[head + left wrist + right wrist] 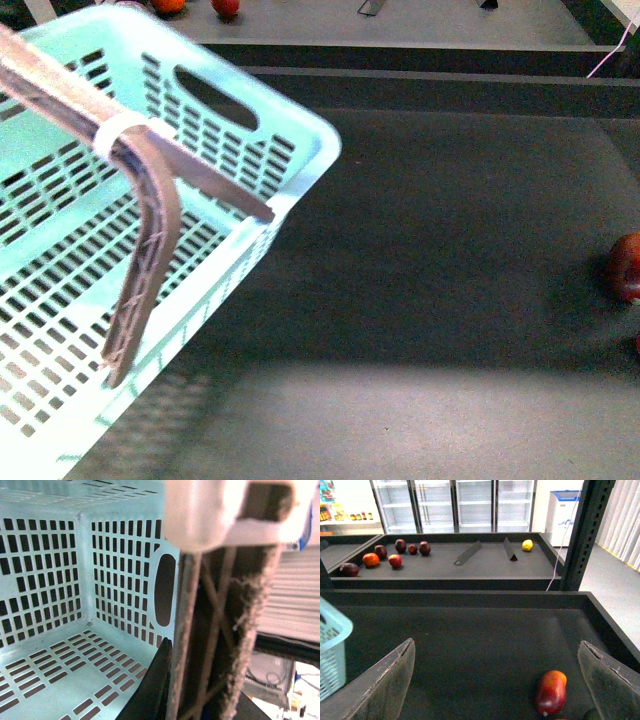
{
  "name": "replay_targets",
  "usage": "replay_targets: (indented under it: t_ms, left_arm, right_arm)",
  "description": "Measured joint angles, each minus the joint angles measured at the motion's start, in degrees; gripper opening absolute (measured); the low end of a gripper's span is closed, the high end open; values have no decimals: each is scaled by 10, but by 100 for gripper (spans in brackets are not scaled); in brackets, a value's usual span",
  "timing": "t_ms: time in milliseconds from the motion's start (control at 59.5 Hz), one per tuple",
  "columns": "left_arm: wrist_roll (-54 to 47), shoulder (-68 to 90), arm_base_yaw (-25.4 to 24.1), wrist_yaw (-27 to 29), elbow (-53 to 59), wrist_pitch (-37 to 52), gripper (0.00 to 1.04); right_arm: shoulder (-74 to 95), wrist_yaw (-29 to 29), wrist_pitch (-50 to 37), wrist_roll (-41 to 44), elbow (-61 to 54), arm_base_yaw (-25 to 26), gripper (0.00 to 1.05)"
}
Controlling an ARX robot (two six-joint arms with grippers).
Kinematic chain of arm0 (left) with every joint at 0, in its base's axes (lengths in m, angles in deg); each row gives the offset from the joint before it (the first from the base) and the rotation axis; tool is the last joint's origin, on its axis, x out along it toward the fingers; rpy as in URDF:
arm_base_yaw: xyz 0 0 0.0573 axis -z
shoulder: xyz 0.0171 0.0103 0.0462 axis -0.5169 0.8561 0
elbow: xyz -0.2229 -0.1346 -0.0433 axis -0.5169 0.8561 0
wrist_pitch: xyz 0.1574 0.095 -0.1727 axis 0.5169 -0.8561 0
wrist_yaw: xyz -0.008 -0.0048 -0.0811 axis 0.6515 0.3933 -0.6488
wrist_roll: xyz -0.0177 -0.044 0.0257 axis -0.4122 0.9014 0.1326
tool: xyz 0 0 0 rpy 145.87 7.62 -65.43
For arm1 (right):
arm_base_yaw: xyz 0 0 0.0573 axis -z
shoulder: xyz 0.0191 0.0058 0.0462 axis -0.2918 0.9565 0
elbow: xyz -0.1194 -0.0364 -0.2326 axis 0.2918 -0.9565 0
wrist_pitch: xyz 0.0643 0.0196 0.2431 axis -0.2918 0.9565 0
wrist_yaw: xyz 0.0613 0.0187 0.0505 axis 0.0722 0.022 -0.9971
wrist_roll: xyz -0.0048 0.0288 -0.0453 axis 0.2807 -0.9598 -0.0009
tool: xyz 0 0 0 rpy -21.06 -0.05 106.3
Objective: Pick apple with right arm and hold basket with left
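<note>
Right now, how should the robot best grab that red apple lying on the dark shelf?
Probably across its rounded middle, coming down from above: the apple lies loose on the dark shelf, and the open right pincer is wider than it.

A dark tabletop [450,230] fills the centre and right of the front frame. Beyond its raised rim, along the top edge, a second dark tray [420,25] carries an orange fruit [168,5] and a red fruit [226,6] at upper left, with a wedge divider [368,8] near top centre. A pale cable [612,52] crosses the upper right corner. The right wrist view shows a yellow fruit [527,545] on that far tray. Glass-door coolers [475,505] stand behind it, and a white chest freezer [562,510] stands beside them.
</note>
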Motion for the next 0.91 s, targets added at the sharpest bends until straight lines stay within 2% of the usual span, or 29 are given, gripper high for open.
replay_targets:
  t_ms: [218,470,907]
  left_arm:
    - [-7,14,109,-10,-75,-31,7]
    - [-37,28,200,-29,-103,-38,7]
    - [-58,30,209,-26,-103,-38,7]
  right_arm:
    - [0,0,0,0,0,0,96]
    - [0,0,0,0,0,0,96]
    - [0,0,0,0,0,0,96]
